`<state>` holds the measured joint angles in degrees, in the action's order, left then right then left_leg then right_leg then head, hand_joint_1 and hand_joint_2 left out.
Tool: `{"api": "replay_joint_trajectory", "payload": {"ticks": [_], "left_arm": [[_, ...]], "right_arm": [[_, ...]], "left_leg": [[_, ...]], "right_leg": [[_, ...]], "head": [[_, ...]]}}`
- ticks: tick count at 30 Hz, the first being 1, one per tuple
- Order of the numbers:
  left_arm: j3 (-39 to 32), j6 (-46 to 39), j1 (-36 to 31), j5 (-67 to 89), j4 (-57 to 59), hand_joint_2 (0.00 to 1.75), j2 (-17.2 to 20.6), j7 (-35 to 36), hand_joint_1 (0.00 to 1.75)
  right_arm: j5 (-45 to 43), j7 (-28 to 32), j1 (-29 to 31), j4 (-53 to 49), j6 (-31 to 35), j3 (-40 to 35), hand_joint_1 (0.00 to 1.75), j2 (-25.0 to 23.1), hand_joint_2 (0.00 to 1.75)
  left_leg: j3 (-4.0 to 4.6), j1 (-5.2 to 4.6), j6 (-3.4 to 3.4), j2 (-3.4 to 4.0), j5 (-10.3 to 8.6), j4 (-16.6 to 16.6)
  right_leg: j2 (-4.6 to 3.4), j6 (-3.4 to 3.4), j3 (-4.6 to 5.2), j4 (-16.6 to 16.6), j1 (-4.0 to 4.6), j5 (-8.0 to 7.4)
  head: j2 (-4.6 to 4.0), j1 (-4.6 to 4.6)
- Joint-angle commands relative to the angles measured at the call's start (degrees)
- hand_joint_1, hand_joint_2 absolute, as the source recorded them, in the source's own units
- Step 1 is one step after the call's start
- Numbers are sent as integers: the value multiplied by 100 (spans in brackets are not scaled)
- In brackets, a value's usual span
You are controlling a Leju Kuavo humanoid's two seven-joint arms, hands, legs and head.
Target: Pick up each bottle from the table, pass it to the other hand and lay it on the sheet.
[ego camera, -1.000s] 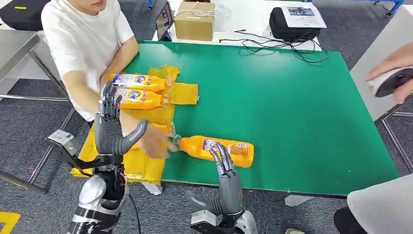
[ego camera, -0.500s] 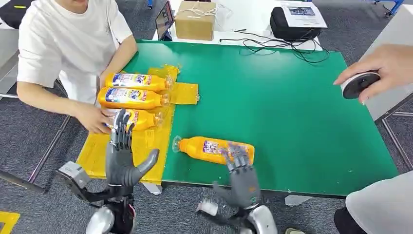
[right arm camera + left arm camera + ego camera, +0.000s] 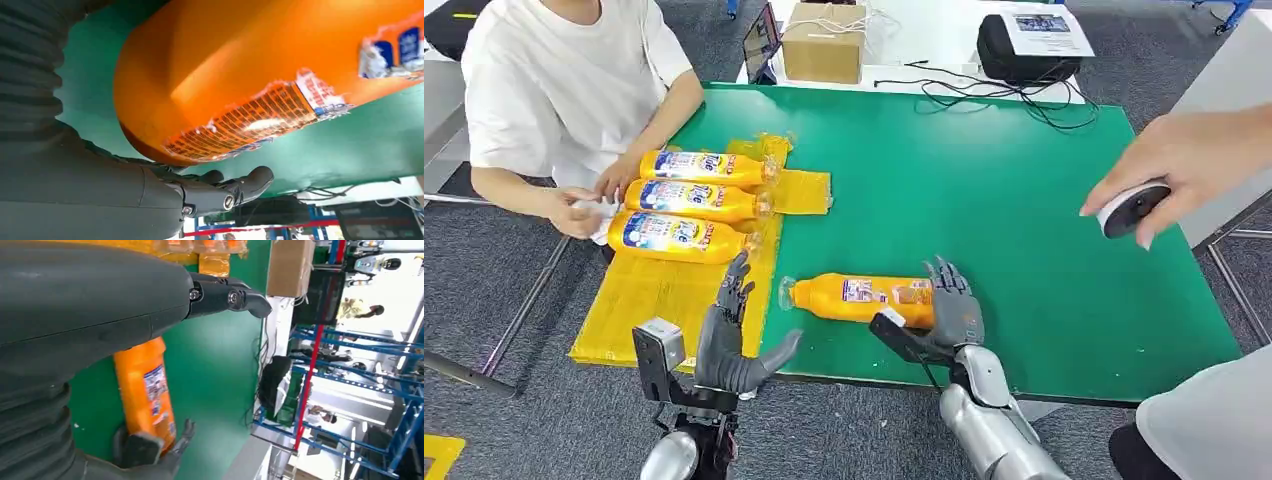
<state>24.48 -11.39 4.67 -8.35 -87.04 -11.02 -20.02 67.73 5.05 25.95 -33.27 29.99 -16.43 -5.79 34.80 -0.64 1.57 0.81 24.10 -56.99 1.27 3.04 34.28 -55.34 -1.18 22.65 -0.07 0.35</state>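
Observation:
An orange bottle (image 3: 854, 297) lies on its side on the green table (image 3: 1024, 220), cap pointing at the yellow sheet (image 3: 649, 300). My right hand (image 3: 951, 311) is at the bottle's base, fingers over it and thumb on the near side; the bottle still rests on the table. The right wrist view shows that bottle (image 3: 280, 75) close up, with the thumb (image 3: 225, 194) beside it. My left hand (image 3: 736, 335) hovers open at the table's front edge by the sheet's corner, holding nothing. In the left wrist view the bottle (image 3: 147, 390) lies beyond the thumb (image 3: 225, 295). Three more bottles (image 3: 689, 199) lie side by side on the sheet.
A person in a white shirt (image 3: 564, 80) sits at the table's left, hands (image 3: 584, 208) beside the sheet. Another person's hand (image 3: 1184, 160) holds a round device (image 3: 1129, 207) over the table's right edge. A cardboard box (image 3: 824, 45), a black bag (image 3: 1024, 50) and cables (image 3: 1004, 95) lie beyond the far edge.
My right hand has reached forward to the bottle's base. My left hand dropped lower and shifted right. The seated person straightened the third bottle and pulled back; the device hand came further in.

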Motion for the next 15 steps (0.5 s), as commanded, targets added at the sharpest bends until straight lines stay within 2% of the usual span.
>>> {"api": "replay_joint_trajectory", "payload": {"ticks": [1, 3, 5, 10, 15], "left_arm": [[175, 137, -381, 10, 649, 175, 45, 162, 0], [186, 180, -475, -17, 745, 175, 28, 206, 0], [202, 195, -539, -22, 809, 175, 19, 212, 0], [273, 238, -659, -61, 867, 175, 19, 224, 0], [304, 254, -710, -81, 855, 175, 26, 243, 0]], "right_arm": [[-185, 256, 647, 1052, -738, -391, 0, 184, 175], [-93, 311, 787, 1140, -889, -545, 0, 153, 175], [-219, 353, 857, 1196, -984, -497, 0, 100, 175], [-23, 448, 897, 1243, -762, -851, 0, 5, 175], [92, 532, 874, 1302, -814, -1071, 0, -94, 175]], "left_leg": [[-37, 17, -16, -19, 12, -3], [-13, 4, -6, -9, 1, 2], [-20, 11, -13, -13, 5, -4], [-33, 10, -14, -9, 5, 0], [-30, 6, -7, -5, 2, 3]], "right_leg": [[-3, -18, -47, 8, 14, 10], [-2, -9, -18, 3, 2, 1], [-5, -16, -27, 2, 9, 2], [-9, -16, -33, 4, 9, 0], [-6, -7, -29, 5, 6, -1]], "head": [[0, 2], [0, 2], [0, 0], [0, 0], [0, 0]]}}
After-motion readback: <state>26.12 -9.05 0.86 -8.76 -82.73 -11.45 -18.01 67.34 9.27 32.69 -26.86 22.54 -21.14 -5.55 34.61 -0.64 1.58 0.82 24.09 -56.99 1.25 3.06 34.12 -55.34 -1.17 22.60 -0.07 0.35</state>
